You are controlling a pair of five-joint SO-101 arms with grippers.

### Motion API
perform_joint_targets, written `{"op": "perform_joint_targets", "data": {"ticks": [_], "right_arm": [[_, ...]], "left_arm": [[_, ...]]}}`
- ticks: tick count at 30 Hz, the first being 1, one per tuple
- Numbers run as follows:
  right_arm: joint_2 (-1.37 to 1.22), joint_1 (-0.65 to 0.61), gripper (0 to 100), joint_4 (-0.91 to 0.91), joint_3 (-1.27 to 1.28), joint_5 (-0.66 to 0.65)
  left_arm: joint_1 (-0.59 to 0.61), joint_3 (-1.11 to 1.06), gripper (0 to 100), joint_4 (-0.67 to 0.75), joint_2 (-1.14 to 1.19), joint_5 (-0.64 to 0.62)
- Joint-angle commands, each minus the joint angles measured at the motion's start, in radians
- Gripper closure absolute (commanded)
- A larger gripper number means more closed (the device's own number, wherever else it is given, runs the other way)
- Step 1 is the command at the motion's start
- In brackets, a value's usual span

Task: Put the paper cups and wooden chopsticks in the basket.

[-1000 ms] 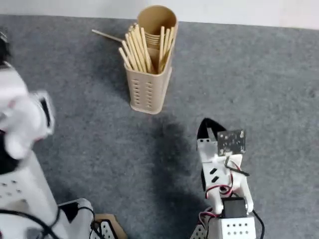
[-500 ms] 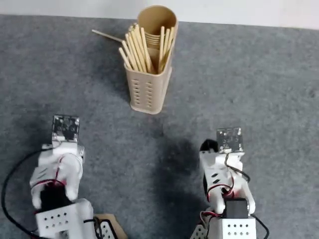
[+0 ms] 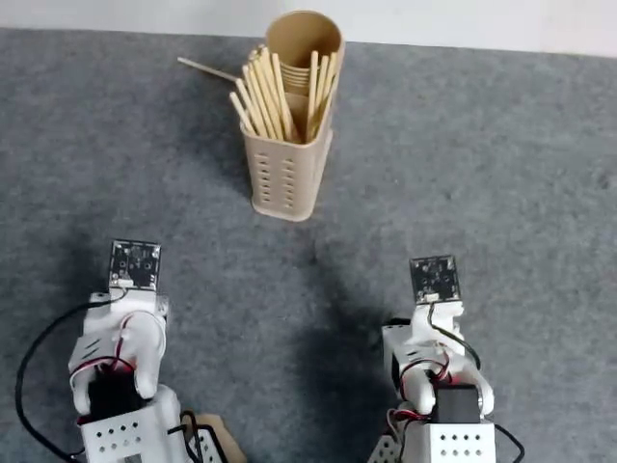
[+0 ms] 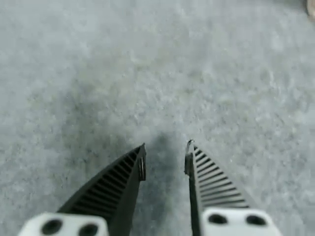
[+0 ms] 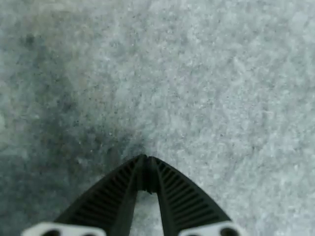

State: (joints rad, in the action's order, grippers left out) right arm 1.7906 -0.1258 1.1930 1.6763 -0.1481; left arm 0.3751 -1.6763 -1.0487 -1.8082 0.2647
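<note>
Left hand (image 4: 165, 157), right hand (image 5: 146, 172) farther back.

Surface (image 3: 501, 174): grey, felt-like covering; pale strip along the far edge.
Basket (image 3: 287, 174): beige, perforated, standing upright near the far edge.
Loose chopstick (image 3: 207, 69): lying flat behind the basket, one end hidden by it.
Brown flat piece (image 3: 214, 426): near edge, possibly cardboard, partly covered.

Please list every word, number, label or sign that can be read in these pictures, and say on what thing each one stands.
There is no text that can be read.
The basket, the paper cups and the wooden chopsticks show no print.
The small boards on the arms' wrists may carry tiny marks, but these are too small to read.
</note>
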Motion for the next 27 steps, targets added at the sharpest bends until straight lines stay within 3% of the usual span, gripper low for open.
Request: {"op": "perform_joint_targets", "data": {"ticks": [1,4,27], "right_arm": [[0.010,0.008,99.5,0.016,0.140,-0.006],[0.010,0.008,99.5,0.016,0.140,-0.006],[0.010,0.008,99.5,0.016,0.140,-0.006]], "left_arm": [[-0.012,-0.019,85,-0.173,-0.008,0.009],[-0.012,-0.019,85,-0.305,-0.008,0.009],[-0.012,-0.019,85,-0.304,-0.008,0.011]]}}
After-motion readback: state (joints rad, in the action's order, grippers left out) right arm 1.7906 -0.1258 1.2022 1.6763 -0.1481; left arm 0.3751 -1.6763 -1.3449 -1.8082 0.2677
